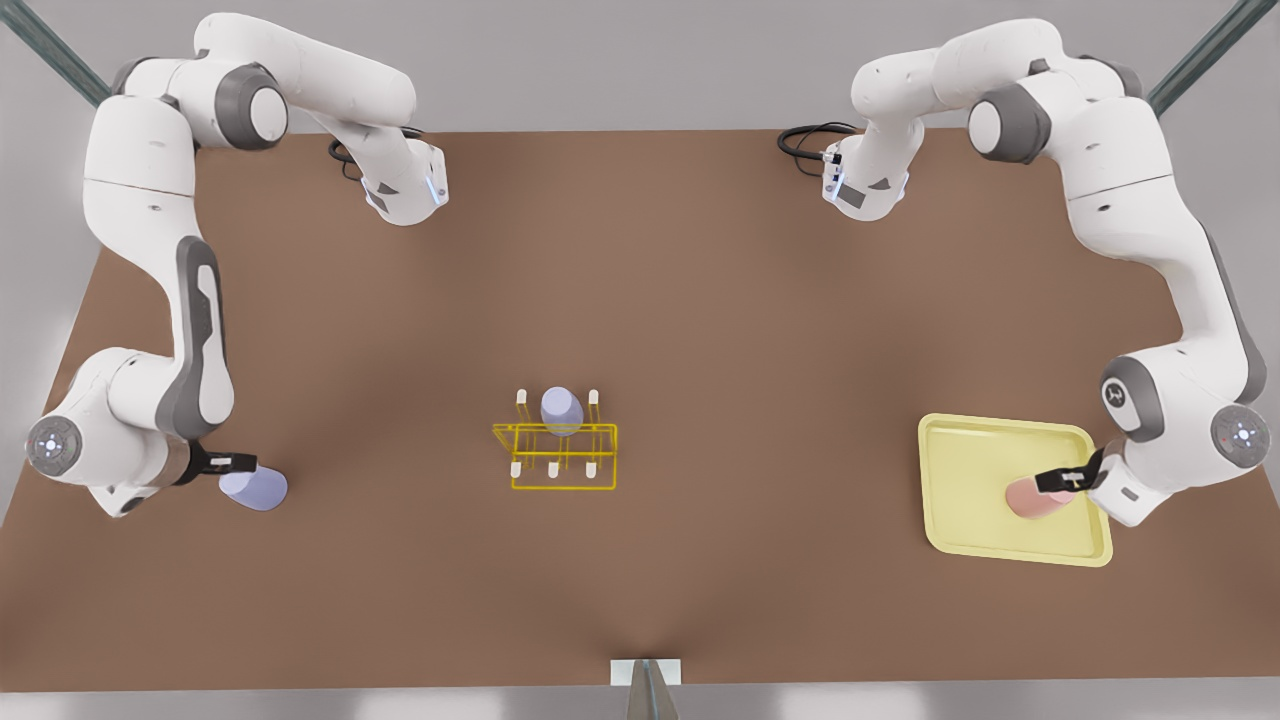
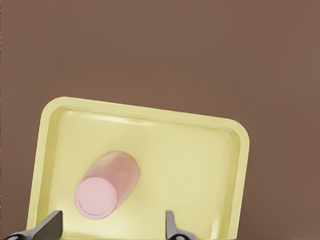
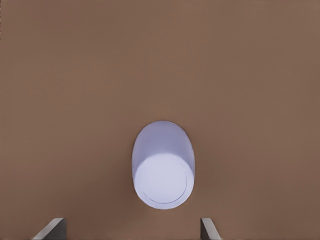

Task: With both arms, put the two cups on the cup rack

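The pale pink cup (image 1: 1030,498) (image 2: 107,185) stands on a solid pale-yellow tray (image 1: 975,450) (image 2: 200,160) at the front view's right. My left gripper (image 1: 1070,480) (image 2: 112,222) hovers right at it, open, with the cup just beyond the fingertips. A pale lavender cup (image 1: 255,490) (image 3: 162,172) stands on the bare table at the front view's left. My right gripper (image 1: 235,463) (image 3: 132,227) is open close above it, holding nothing. The yellow wire cup rack (image 1: 565,487) stands mid-table with a second lavender cup (image 1: 561,410) on a back peg.
The brown table (image 1: 760,330) lies open between the rack and each arm. Both arm bases (image 1: 400,190) stand at the far edge. A small white bracket (image 1: 645,672) sits at the near edge.
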{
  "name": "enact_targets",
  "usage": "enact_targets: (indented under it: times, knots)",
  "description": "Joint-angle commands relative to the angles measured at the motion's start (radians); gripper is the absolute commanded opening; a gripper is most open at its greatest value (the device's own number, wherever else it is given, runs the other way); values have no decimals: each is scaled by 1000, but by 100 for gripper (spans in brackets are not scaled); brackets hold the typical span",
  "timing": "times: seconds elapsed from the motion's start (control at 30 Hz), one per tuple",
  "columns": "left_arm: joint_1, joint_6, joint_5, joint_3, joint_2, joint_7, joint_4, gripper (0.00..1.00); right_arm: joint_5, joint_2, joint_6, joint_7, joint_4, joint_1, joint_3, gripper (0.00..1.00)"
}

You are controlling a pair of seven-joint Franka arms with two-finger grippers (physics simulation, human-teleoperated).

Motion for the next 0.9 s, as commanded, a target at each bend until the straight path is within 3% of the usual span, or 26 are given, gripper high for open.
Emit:
enact_targets:
  times: [0.0,0.87]
  knots:
    - [5,87,1,0,12,217,0,100,-3,-13,188,-54,-35,0,0,100]
    - [51,158,2,0,144,215,-12,100,-3,131,119,-54,-24,-37,-9,100]
